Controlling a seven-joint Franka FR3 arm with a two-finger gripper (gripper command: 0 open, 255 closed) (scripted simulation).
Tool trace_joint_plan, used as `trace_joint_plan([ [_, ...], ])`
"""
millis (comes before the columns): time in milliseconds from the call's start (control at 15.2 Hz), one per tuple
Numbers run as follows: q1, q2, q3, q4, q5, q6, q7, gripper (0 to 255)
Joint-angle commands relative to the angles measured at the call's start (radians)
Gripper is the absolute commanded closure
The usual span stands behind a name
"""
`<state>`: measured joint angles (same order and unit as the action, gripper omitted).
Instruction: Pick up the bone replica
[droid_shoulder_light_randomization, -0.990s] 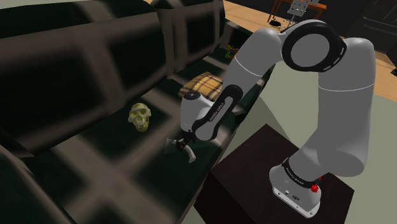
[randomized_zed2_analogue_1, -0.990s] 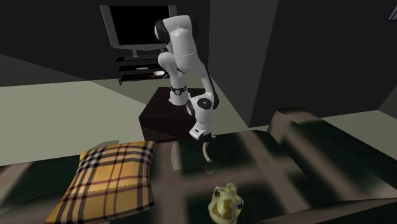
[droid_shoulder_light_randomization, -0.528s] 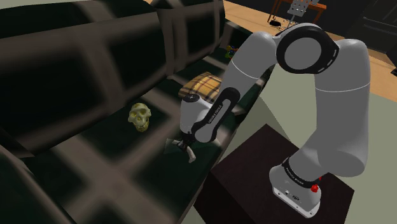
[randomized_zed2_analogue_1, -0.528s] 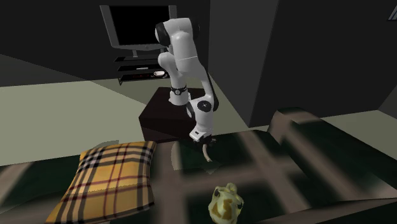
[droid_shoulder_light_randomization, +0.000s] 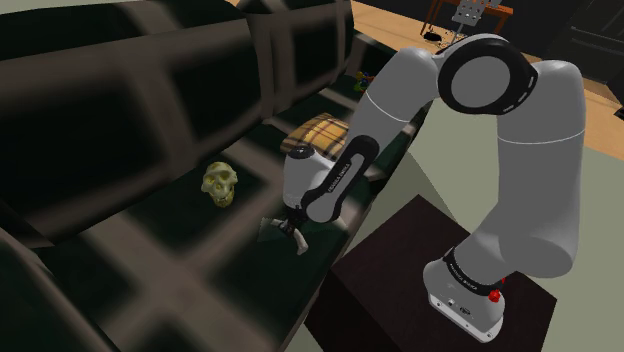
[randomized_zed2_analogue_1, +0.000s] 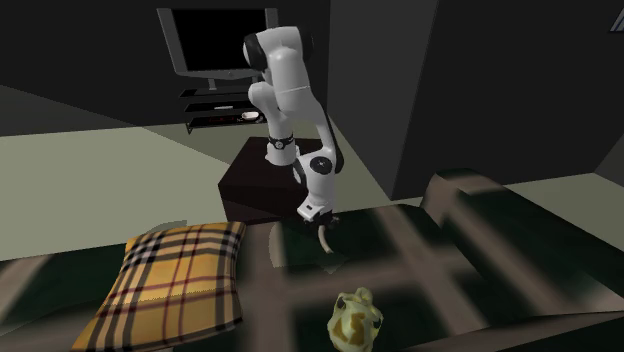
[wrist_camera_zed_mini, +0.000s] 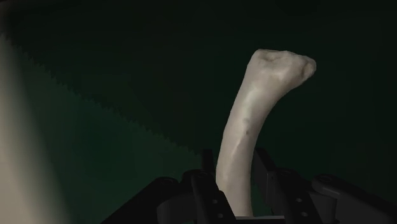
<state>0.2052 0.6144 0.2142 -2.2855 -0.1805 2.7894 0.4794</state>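
The bone replica (wrist_camera_zed_mini: 254, 114) is a pale, slightly curved bone with a knobbed end. My gripper (wrist_camera_zed_mini: 234, 175) is shut on its shaft, and the knobbed end sticks out past the black fingers (wrist_camera_zed_mini: 205, 167). In the shoulder view the gripper (droid_shoulder_light_randomization: 290, 227) points down at the sofa's seat, with the bone (droid_shoulder_light_randomization: 299, 243) just at the cushion near the front edge. The second exterior view has the gripper (randomized_zed2_analogue_1: 322, 222) over the same spot, the bone (randomized_zed2_analogue_1: 326, 240) hanging below it. Whether the bone touches the cushion I cannot tell.
A yellowish skull (droid_shoulder_light_randomization: 221, 185) (randomized_zed2_analogue_1: 356, 320) lies on the dark plaid sofa (droid_shoulder_light_randomization: 150, 250), further in from the gripper. A tan plaid pillow (droid_shoulder_light_randomization: 318, 132) (randomized_zed2_analogue_1: 180, 280) rests on the seat. The dark stand (droid_shoulder_light_randomization: 400, 280) adjoins the sofa's front. A television (randomized_zed2_analogue_1: 215, 40) stands behind the arm.
The fingers have closed on the bone. The arm's upper links shifted slightly; the hand stays low over the seat.
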Motion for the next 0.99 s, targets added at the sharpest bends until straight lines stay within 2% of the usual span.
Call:
trace_joint_plan([
  [0, -0.008, -0.026, 0.010, -0.010, 0.006, -0.016, -0.003, 255],
  [924, -0.061, -0.200, 0.078, -0.061, 0.068, -0.138, -0.040, 255],
])
